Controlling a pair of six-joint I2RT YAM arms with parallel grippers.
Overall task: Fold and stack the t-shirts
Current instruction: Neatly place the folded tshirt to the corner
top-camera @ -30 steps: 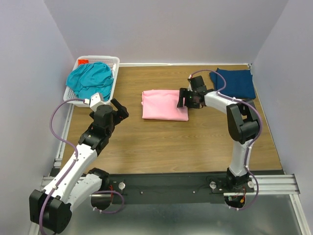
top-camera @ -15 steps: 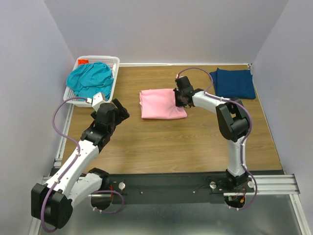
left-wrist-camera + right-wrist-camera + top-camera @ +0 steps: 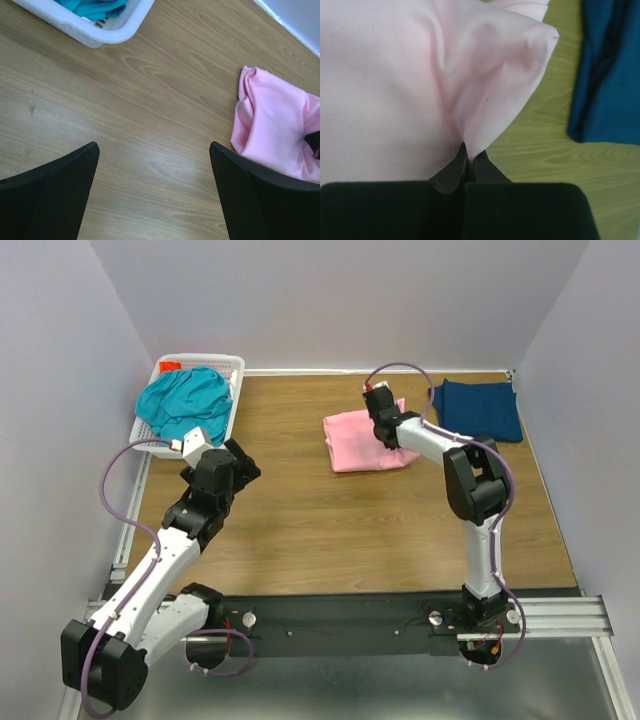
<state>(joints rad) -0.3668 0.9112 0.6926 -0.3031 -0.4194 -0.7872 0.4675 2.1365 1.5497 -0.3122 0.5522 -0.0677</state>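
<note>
Two fingers of the right gripper (image 3: 468, 161) are clamped on a fold of the light pink t-shirt (image 3: 390, 75), and the cloth tents up just ahead of their tips. Gripping an edge rather than the middle suggests the folded tee is meant to be dragged or carried sideways. The likely goal is the dark navy t-shirt (image 3: 612, 60), which lies flat to this gripper's right across a strip of bare wood.

The left gripper (image 3: 155, 150) hangs spread wide over the wooden table (image 3: 125, 100), holding nothing. The pink tee is ahead to its right and the white lattice basket (image 3: 95, 35) ahead to its left. It seems either parked clear or bound for the basket. The teal t-shirt (image 3: 185, 400) lies heaped and unfolded in that basket, probably the last to be handled.

How many layers the right fingers hold cannot be seen. Nor is it clear whether the pink tee is lifted or resting. From above, the right arm covers part of the tee's edge. The left wrist view cuts off most of the basket and the teal cloth.
</note>
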